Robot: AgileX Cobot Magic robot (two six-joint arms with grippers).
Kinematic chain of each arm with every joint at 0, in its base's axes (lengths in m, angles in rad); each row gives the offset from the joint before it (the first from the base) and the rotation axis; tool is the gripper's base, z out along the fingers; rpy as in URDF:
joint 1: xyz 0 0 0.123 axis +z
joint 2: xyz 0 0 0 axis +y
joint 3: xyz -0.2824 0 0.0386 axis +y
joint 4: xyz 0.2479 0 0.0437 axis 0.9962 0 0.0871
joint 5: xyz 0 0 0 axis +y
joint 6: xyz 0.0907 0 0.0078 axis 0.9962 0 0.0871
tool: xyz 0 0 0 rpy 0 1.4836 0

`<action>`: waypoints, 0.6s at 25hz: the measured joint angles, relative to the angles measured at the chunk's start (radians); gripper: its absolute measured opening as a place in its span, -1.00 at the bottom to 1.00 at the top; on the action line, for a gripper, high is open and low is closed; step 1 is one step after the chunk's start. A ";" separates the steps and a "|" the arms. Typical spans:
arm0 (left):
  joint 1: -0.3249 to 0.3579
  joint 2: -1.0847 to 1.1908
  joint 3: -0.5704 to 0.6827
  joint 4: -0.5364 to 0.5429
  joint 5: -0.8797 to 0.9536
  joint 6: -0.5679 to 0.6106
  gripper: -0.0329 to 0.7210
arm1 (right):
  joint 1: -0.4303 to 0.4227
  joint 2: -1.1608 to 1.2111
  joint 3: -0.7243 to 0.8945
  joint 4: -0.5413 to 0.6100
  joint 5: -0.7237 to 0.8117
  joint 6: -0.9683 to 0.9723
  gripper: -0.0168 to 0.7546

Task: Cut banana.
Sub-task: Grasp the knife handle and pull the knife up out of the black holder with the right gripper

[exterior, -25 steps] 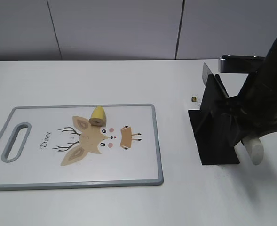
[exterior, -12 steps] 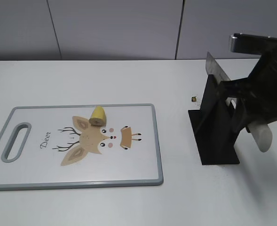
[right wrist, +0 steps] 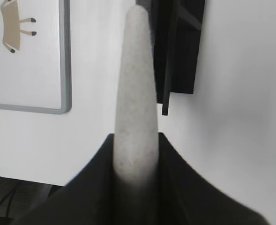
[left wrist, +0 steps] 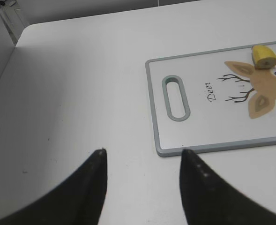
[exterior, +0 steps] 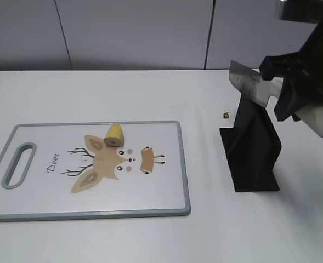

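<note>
Left claw is seen spread wide and empty, high over the bare desk beside the cutting board. On the board's deer print a short banana piece lies uncut — nothing is steadied yet. Right claw is clamped on the knife handle, blade raised just above the black knife stand. Cutting is judged entirely ahead. White desk, grey panelled wall behind.
</note>
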 joint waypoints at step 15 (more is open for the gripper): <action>0.000 0.000 0.000 0.000 0.000 0.000 0.38 | 0.000 0.000 -0.250 -0.028 0.126 -0.169 -0.54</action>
